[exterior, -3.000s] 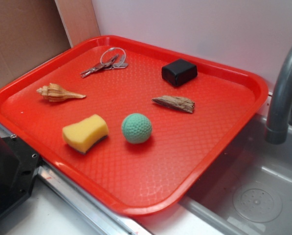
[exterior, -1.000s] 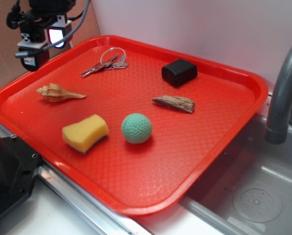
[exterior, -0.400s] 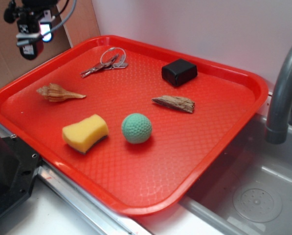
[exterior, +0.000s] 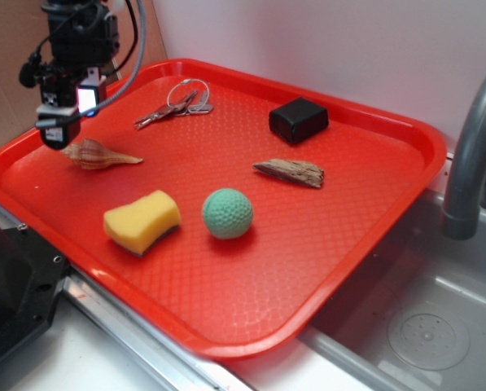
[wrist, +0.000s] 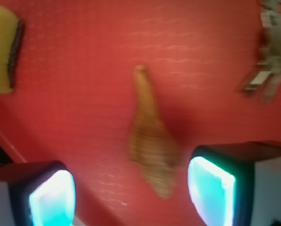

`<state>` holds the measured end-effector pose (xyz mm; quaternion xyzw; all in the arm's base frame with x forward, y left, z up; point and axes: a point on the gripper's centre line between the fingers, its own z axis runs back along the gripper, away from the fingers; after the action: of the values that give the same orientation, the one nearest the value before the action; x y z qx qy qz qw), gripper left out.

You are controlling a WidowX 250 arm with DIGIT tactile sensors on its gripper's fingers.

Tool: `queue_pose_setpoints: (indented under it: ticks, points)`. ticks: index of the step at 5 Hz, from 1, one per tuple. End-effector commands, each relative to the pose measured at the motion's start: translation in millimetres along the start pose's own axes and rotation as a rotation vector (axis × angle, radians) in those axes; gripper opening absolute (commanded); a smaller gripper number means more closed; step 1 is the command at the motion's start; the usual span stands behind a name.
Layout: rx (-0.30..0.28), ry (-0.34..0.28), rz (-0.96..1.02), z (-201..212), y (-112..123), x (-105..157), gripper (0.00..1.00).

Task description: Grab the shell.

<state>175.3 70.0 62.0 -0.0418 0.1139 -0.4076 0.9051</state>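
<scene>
**Hovering over the shell, jaws apart**

My gripper (wrist: 131, 197) is spread wide, glowing pads (wrist: 211, 188) at the bottom of the wrist view with the shell (wrist: 149, 141) lying between them, not touched, thin tail pointing up-frame. In the exterior view I'm at upper left (exterior: 59, 134), shell (exterior: 100, 155) just beside me on the red tray (exterior: 373, 236). Sponge (exterior: 142, 220) below, keys (exterior: 177, 104) above right, green ball (exterior: 227, 213) mid-frame.
</scene>
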Motion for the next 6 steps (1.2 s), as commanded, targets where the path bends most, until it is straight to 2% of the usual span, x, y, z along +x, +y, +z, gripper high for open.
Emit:
queue_pose_setpoints:
  ticks: [1, 2, 3, 4, 5, 6]
  points:
    - [0.071, 0.019, 0.040, -38, 23, 8, 1.00]
    - [0.081, 0.033, 0.061, -48, 29, 7, 1.00]
    - [0.070, 0.078, 0.052, -54, 25, 6, 0.00]
    - [0.057, 0.036, 0.057, -49, 24, 5, 0.00]
    - [0.056, 0.036, 0.071, -46, 24, 5, 0.00]
    - [0.102, -0.028, 0.273, 5, 25, 3, 0.00]
